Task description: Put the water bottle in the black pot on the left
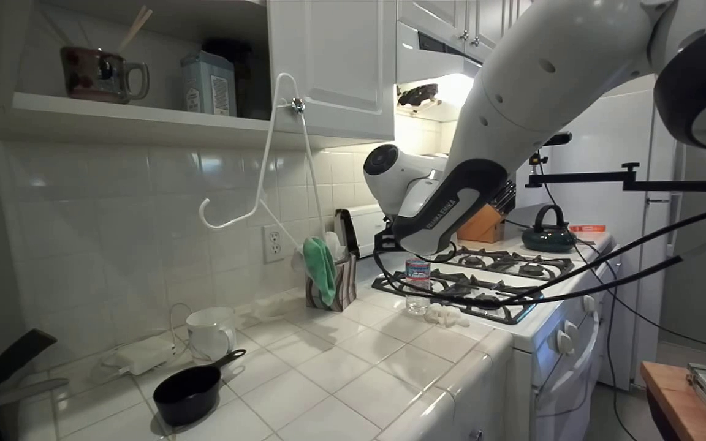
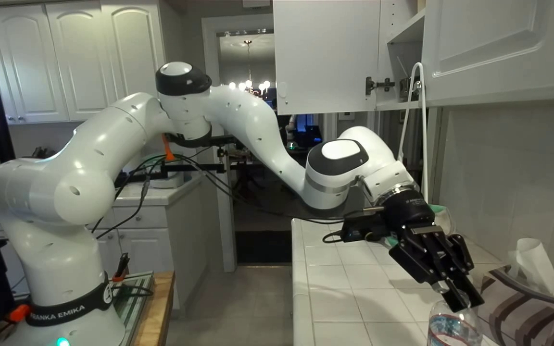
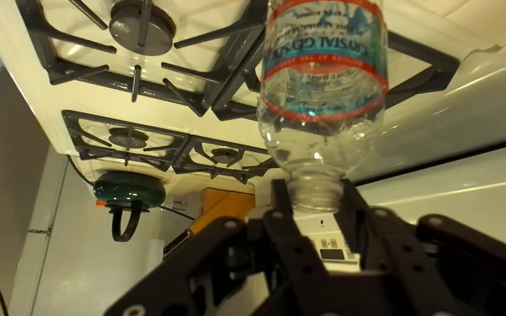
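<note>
The clear water bottle, with a red and blue label, is upright near the stove's edge in an exterior view (image 1: 417, 271). It also shows in an exterior view (image 2: 451, 331), cut by the lower edge, and in the wrist view (image 3: 323, 87), which is upside down. My gripper (image 3: 314, 191) has a finger against each side of the bottle's uncapped-looking neck. In an exterior view the gripper (image 2: 462, 297) reaches down onto the bottle top. The bottle's base touches the counter. The small black pot (image 1: 186, 397) is on the tiled counter, its handle pointing back right, and looks empty.
A white mug (image 1: 209, 334) stands behind the pot. A striped tissue box (image 1: 347, 288) with a green cloth is by the wall near the bottle. A white hanger (image 1: 264, 177) hangs from the cabinet knob. Stove grates (image 1: 482, 285) and a dark kettle (image 1: 549, 237) lie beyond.
</note>
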### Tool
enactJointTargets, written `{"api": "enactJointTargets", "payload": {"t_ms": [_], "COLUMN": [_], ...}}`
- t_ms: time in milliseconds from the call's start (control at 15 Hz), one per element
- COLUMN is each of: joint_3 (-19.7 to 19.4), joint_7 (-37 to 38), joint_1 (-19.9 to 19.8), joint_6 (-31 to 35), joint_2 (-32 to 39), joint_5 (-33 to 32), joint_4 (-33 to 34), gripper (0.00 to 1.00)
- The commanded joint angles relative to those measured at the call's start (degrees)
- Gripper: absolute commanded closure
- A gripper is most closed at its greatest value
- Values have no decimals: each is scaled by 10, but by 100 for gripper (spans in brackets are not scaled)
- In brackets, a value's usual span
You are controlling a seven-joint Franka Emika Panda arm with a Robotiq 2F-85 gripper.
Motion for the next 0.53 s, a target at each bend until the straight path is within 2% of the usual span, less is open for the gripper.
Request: {"api": "enactJointTargets", "payload": {"t_ms": [0,133,200,333,467], "joint_3": [-6,-6,-6,-6,-6], "joint_7": [-17,-19,-21,-22,-23], "joint_1": [-2,-2,-2,-1,1], "joint_6": [-16,-16,-17,-19,-20], "joint_2": [-26,-25,-25,-26,-26], "joint_5": [29,29,29,29,29], "joint_4": [16,16,16,16,16], "gripper": [92,92,46,38,24]}}
